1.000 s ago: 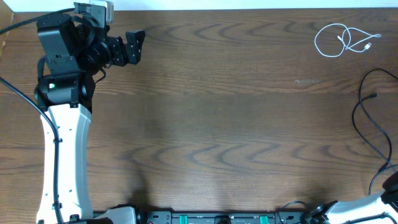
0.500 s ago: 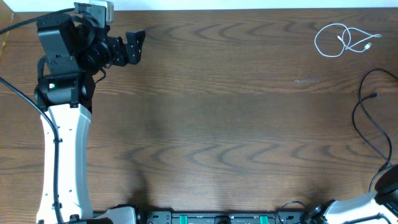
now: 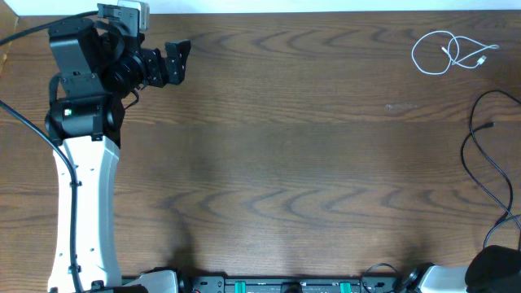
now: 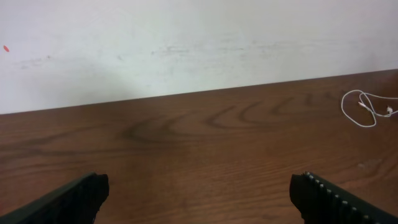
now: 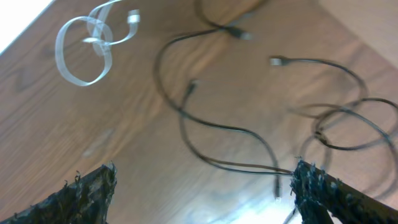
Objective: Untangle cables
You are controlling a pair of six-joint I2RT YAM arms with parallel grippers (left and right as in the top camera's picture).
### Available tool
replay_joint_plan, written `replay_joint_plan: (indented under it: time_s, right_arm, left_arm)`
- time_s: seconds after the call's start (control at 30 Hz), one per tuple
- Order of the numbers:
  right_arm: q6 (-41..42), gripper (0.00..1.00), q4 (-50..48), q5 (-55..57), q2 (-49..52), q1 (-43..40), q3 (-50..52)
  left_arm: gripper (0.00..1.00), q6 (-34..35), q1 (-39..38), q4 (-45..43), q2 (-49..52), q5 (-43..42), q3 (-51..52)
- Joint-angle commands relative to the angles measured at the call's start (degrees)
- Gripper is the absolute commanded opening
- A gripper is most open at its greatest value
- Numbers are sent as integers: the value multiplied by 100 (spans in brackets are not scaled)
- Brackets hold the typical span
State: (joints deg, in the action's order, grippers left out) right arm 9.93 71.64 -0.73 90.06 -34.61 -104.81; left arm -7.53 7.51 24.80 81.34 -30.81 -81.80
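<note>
The white cable (image 3: 452, 53) lies coiled at the far right corner of the table (image 3: 309, 163), and the black cable (image 3: 487, 159) snakes along the right edge, well apart from it. In the right wrist view the black cable appears to cross itself in loops. The right pincer (image 5: 204, 173) hangs over those strands, spread wide and empty. A low sweep could hook a loop on a finger and drag the cord back toward the white one, or pull it off the edge. The left pincer (image 3: 181, 61) sits at the far left, wide open and holding nothing, well away from both cables. Compared with a second ago, the right arm has drawn back toward the near right corner, nearly leaving the overhead view, while both cables and the left arm stay put.
</note>
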Motion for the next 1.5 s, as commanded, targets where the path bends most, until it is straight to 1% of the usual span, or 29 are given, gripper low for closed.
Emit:
replay_joint_plan:
  time_s: [0.0,0.17,0.23,0.33,0.53,0.63,0.77,0.87,0.97,1.03,1.13,1.27,1.47]
  right_arm:
    - [-256,89,-15,-184,-138,485,-20]
    - [-254,89,-107,-155,-175,1392,-20]
    - [-212,94,-227,37,-214,1810,-20]
    - [-70,97,-435,376,-332,2385,-20]
    - [-76,99,-872,890,-616,3423,-20]
    - [-57,99,-955,1381,-616,3803,-20]
    - [-57,99,-1073,1602,-579,4129,-20]
    - [144,99,-1198,1698,-579,4295,-20]
    - [254,99,-1296,1707,-579,4341,-20]
    - [289,99,-1335,1722,-579,4350,-20]
    - [286,99,-1344,1716,-579,4371,-20]
    - [262,99,-1268,1720,-579,4371,-20]
    - [225,99,-1211,1729,-579,4371,-20]
  left_arm:
    - [98,-31,24,0,-103,-68,-179]
    - [98,-9,24,0,-269,61,-179]
    - [98,81,24,0,-354,323,-179]
    - [98,232,17,0,-514,741,-179]
    - [98,623,13,-4,-820,1681,-179]
    - [98,811,13,-4,-881,1947,-179]
    - [98,916,-157,7,-872,2308,-179]
    - [98,901,-584,63,-861,3292,-179]
    - [98,715,-1047,68,-824,4212,-179]
    - [98,715,-1290,61,-765,4581,-179]
    - [98,717,-1506,63,-581,4586,-179]
    - [98,717,-1519,63,-389,4448,-179]
    - [98,715,-1519,61,-382,4352,-179]
